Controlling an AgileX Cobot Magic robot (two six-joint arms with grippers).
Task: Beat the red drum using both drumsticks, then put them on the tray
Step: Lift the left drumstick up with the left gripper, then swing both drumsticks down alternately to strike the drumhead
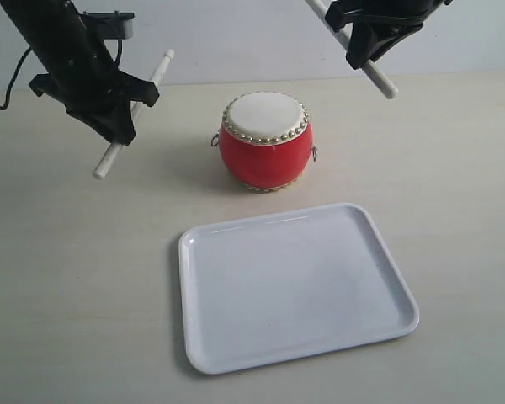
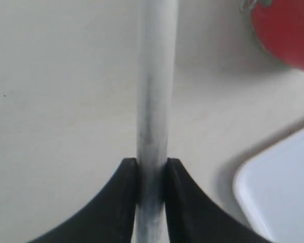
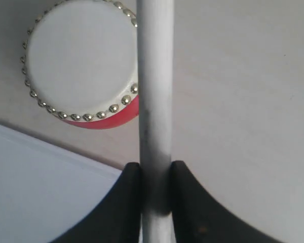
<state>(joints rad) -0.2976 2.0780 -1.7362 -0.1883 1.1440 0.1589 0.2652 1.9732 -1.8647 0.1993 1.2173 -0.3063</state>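
Note:
The red drum [image 1: 266,141] with its cream skin and gold studs stands upright on the table behind the white tray [image 1: 295,282]. My left gripper [image 1: 118,118] hangs in the air left of the drum, shut on a pale drumstick [image 1: 133,114] that slants down to the left. Up at the right, my right gripper [image 1: 369,46] is shut on the other drumstick [image 1: 380,77], above and right of the drum. The left wrist view has its stick [image 2: 154,101] clamped at the gripper [image 2: 152,169]; the right wrist view has its stick [image 3: 154,91] at the gripper [image 3: 155,172] beside the drum [image 3: 81,66].
The tray's corner [image 2: 278,187] and the drum's red side [image 2: 289,30] appear in the left wrist view. The tray [image 3: 40,187] lies below the drum in the right wrist view. Bare beige table [image 1: 59,278] surrounds everything.

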